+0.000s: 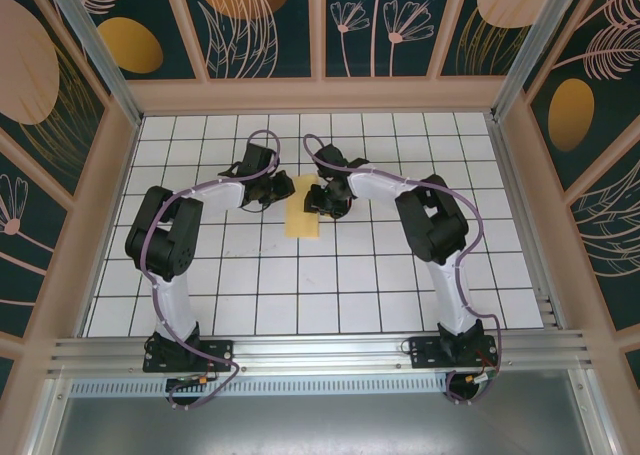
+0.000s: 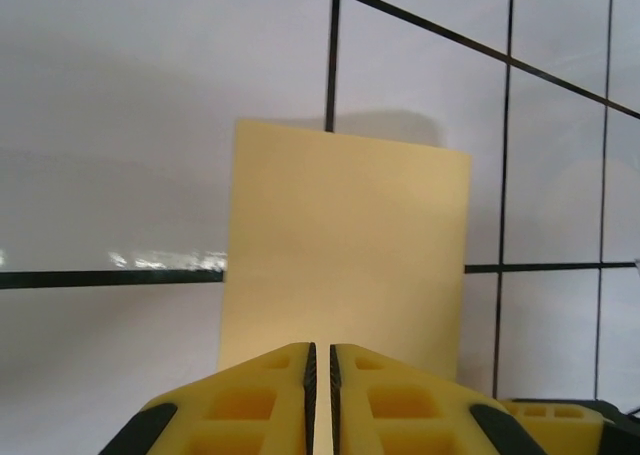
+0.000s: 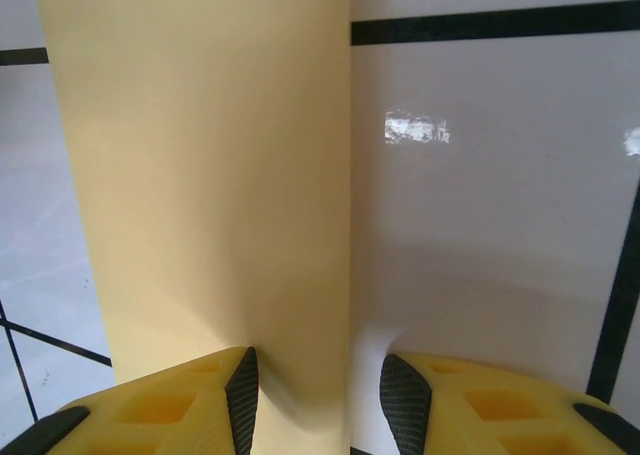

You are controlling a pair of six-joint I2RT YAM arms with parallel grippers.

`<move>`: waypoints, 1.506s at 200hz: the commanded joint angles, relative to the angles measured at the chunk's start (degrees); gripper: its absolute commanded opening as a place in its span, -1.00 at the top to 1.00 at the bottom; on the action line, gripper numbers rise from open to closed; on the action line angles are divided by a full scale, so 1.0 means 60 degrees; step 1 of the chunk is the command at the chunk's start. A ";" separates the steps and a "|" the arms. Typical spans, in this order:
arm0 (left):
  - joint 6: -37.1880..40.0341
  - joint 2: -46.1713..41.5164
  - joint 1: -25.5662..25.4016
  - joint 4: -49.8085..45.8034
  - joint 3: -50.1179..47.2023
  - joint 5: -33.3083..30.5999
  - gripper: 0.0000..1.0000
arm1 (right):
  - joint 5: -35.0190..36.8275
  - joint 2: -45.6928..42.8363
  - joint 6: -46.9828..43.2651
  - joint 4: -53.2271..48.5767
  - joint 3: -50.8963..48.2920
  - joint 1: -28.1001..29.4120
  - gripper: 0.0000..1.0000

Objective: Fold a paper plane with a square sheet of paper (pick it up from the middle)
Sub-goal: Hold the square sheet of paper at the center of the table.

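Both arms reach from the near edge and bend inward, elbows out, so that the two wrists meet nose to nose over the middle of the desk [image 1: 300, 295]. The left arm [image 1: 165, 240] comes in from the left and the right arm [image 1: 435, 225] from the right, each trailing a purple cable [image 1: 262, 135].

The square sheet of paper [image 1: 303, 215], folded to a narrow yellow rectangle, lies on the white grid between them. The left tool [image 1: 281, 188] sits at its left edge and the right tool [image 1: 322, 197] at its right edge.

In the left wrist view the left tool's pads are all but together, with a thin yellow slit between them. The paper's near edge runs under the fingers [image 2: 250, 400], but it is not pinched.

In the right wrist view the right tool's pads stand clearly apart. The paper's long edge passes through the gap, curling a little at the bottom, touching the left pad [image 3: 243, 395] but not clamped.

Dark panels [image 1: 260, 25] painted with leaves wall the desk on three sides, and a metal rail [image 1: 320, 350] crosses the near edge by the arm bases
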 commanded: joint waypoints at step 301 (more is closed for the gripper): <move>0.0054 0.0658 0.0071 0.0272 -0.0206 0.1190 0.77 | 0.1552 0.1859 -0.0140 -0.0521 -0.0143 0.0022 0.12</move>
